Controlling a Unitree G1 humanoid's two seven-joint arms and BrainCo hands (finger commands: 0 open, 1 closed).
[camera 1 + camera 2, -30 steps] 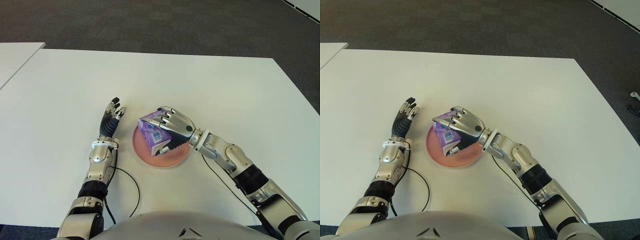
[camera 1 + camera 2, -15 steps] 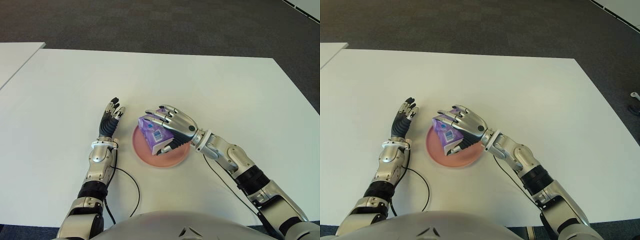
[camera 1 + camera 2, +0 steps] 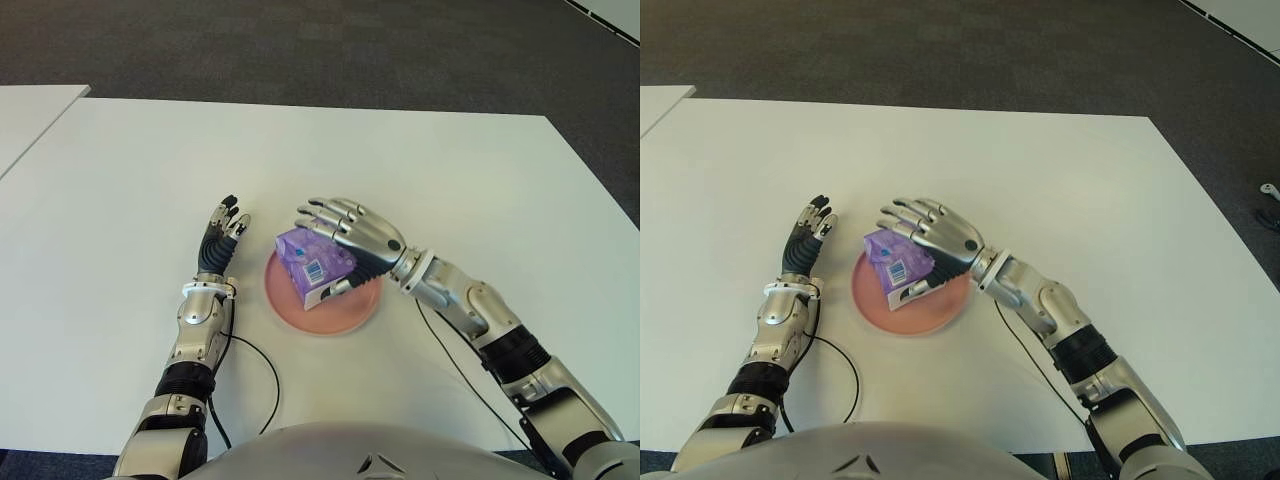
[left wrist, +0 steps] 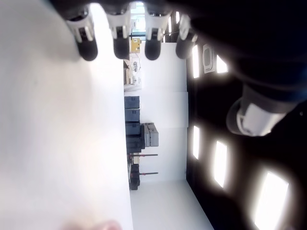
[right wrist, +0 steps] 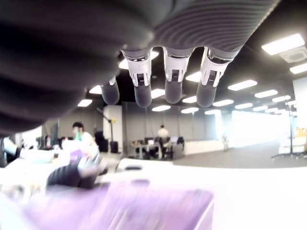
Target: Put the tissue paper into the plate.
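White table, pink plate near centre, purple tissue pack sitting in it, leaning. Looks like release step; next I'd lift the right hand clear w/o nudging the pack. Right hand fingers spread wide over the pack, gripping nothing. Left hand idle left of plate, fingers straight, empty.
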